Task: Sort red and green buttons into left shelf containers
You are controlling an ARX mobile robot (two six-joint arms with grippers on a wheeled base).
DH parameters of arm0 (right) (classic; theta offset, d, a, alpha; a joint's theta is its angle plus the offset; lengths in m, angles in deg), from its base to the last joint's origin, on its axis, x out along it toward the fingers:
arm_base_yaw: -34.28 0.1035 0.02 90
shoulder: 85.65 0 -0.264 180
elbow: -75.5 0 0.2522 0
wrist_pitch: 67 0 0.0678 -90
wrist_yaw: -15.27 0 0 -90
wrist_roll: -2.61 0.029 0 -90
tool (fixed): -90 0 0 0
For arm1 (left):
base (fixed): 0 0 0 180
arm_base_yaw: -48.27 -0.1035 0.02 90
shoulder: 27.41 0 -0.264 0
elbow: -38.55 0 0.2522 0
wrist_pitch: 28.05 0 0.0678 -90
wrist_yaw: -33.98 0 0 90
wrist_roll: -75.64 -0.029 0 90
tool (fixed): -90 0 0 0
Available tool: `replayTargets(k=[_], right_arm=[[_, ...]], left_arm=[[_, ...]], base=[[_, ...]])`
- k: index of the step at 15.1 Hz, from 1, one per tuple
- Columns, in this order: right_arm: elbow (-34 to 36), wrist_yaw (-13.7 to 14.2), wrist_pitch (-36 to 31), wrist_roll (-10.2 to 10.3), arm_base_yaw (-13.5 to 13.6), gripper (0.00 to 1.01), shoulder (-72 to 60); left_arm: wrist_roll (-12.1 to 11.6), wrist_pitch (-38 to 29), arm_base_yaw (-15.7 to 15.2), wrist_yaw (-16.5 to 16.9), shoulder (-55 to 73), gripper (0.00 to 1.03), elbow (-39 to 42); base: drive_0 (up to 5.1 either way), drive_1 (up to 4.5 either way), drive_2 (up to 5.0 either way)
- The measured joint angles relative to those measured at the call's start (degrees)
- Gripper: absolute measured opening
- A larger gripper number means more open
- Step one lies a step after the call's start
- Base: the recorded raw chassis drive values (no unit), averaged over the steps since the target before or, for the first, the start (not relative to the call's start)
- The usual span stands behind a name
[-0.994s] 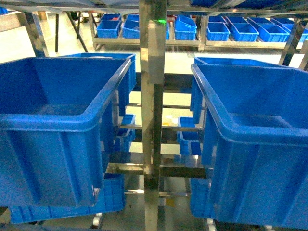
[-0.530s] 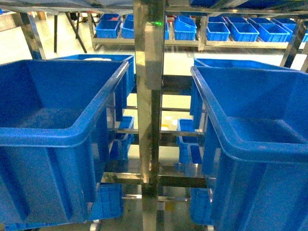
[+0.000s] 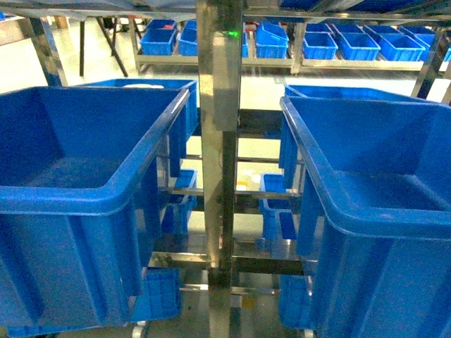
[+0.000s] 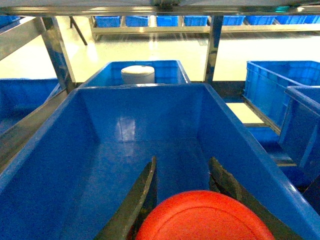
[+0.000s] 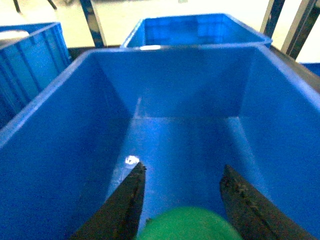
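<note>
Left wrist view: the left claw (image 4: 182,197) is pinching the red button (image 4: 205,218), whose cap is sitting between the two dark fingers low in the picture, and it is hanging over the open mouth of the left tub (image 4: 235,125). A white round object (image 4: 137,74) is lying in the tub behind. Head view: a steel shelf post (image 3: 218,141) is standing between the two big tubs; neither arm is showing there. Right wrist view: the right claw (image 5: 182,200) is gripping the green button (image 5: 187,223) above the right tub (image 5: 60,95). Risk, as I judge it: both buttons are meant for left shelf containers, so letting the green one go here may be sorting it wrongly; a drop onto the smooth floor could also bounce the button. No brand, label or writing is readable anywhere.
</note>
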Motion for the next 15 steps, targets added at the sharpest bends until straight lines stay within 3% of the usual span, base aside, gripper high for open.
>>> replayTargets(k=[3, 4, 5, 7, 10, 15], right_arm=[[13.6, -3.1, 6.3, 0.2, -0.8, 0.92, 24.7], [18.1, -4.0, 11.7, 0.2, -0.9, 1.0, 34.5], [20.7, -4.4, 17.0, 0.2, -0.6, 0.98, 43.8], [21.3, -4.4, 16.2, 0.2, 0.7, 0.98, 49.1], [19.1, -3.4, 13.7, 1.4, 1.2, 0.98, 43.1], [17.2, -1.7, 14.1, 4.3, 2.1, 0.98, 43.2]], left_arm=[[0.0, 0.0, 0.0, 0.0, 0.0, 0.28, 0.0], [0.0, 0.0, 0.0, 0.0, 0.0, 0.28, 0.0], [0.0, 0.0, 0.0, 0.0, 0.0, 0.28, 0.0], [-0.6, -0.3, -0.8, 0.4, 1.2, 0.28, -0.2], [-3.3, -5.6, -1.7, -0.5, 10.4, 0.28, -2.5], [-7.6, -10.3, 0.5, -2.9, 27.5, 0.28, -12.0]], base=[[0.0, 0.0, 0.0], [0.0, 0.0, 0.0], [0.0, 0.0, 0.0], [0.0, 0.0, 0.0], [0.0, 0.0, 0.0], [0.0, 0.0, 0.0]])
